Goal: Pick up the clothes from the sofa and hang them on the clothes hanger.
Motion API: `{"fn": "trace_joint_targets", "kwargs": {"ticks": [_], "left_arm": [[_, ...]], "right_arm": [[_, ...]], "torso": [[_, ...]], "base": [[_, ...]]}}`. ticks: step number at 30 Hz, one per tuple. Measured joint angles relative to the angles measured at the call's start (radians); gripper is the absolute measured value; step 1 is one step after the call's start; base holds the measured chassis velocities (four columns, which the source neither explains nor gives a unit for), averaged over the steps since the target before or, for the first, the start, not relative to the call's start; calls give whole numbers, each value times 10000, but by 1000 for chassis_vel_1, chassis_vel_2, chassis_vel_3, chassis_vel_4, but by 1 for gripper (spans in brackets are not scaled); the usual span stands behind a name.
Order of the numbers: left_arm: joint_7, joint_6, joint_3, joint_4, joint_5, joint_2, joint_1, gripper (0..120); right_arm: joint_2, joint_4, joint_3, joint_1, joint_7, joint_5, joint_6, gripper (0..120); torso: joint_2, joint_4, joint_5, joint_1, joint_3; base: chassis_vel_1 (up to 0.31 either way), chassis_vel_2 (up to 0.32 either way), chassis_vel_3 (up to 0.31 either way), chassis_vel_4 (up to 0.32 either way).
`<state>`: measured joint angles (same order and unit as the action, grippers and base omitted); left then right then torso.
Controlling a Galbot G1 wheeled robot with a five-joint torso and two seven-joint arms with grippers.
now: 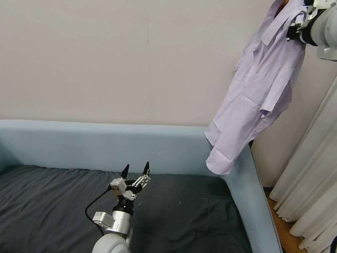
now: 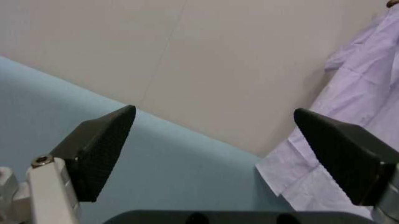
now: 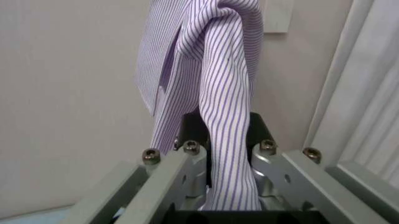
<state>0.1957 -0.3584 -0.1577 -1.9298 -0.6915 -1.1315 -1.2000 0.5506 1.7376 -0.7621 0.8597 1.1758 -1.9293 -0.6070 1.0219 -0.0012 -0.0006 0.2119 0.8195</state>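
Nearest, low in the head view, the left gripper [image 1: 136, 168] points up over the dark seat [image 1: 52, 205] of the sofa [image 1: 105, 145]. Its fingers [image 2: 100, 149] are spread wide with nothing between them. The seat around it is bare, with free room on every side. In the left wrist view, the gap between the two black pads frames the sofa's pale blue back edge and the wall [image 1: 105, 52] above it.

Beyond the seat, the back rail runs straight across to the right corner and meets the sofa's right arm [image 1: 253, 195]. Outside that arm is a narrow strip of wooden floor [image 1: 284, 224], then the curtain [image 1: 316, 174] hanging in folds close by.

The shirt [image 1: 258, 89], lilac with fine stripes, is off the sofa. It hangs in the air at the upper right, above the back right corner. Its lower hem reaches down in front of that corner, and I cannot tell whether cloth and sofa touch. Its right edge lies near the curtain, and there is open wall to its left.

At the top, the right gripper [image 1: 296, 26] is raised high at the picture's upper right edge. In the right wrist view its fingers are clamped on a bunched fold of the shirt, which runs up and out between them.
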Motion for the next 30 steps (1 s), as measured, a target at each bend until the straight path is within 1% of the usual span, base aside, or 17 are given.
{"fn": "trace_joint_targets", "kwargs": {"ticks": [7, 13, 16, 21, 23, 29, 30], "left_arm": [[22, 13, -33, -86, 9, -45, -42, 100], [25, 21, -32, -148, 50, -90, -168, 100], [41, 21, -105, -160, 51, -46, -184, 100], [62, 21, -127, -160, 48, -43, -186, 100], [77, 21, -139, -159, 46, -64, -185, 100], [86, 22, -222, -139, 33, -49, -185, 100], [89, 21, -248, -123, 28, -39, -184, 100]], "right_arm": [[-639, 324, -213, -277, 37, 261, -58, 7], [-978, 342, -101, -872, -18, 654, -67, 7], [-1034, 179, 9, -1165, -124, 952, -59, 7], [-761, -235, -23, -1240, -220, 1435, 22, 7], [-429, -645, -179, -1227, -223, 1753, 94, 7], [-39, -1261, -313, -1227, -264, 2187, 174, 7], [129, -1523, -335, -1227, -276, 2291, 183, 7]], "torso": [[0, -1, 2, 0, 0], [-1, 2, 2, 0, 1], [0, -1, 3, 0, 0], [0, 0, 1, 0, 0], [0, 4, -2, 0, 1], [0, 0, -1, 0, 1], [-1, -1, 0, 0, 0]], "base": [[0, 0, 0, 0], [0, 0, 0, 0], [0, 0, 0, 0], [0, 0, 0, 0], [0, 0, 0, 0], [0, 0, 0, 0], [0, 0, 0, 0]]}}
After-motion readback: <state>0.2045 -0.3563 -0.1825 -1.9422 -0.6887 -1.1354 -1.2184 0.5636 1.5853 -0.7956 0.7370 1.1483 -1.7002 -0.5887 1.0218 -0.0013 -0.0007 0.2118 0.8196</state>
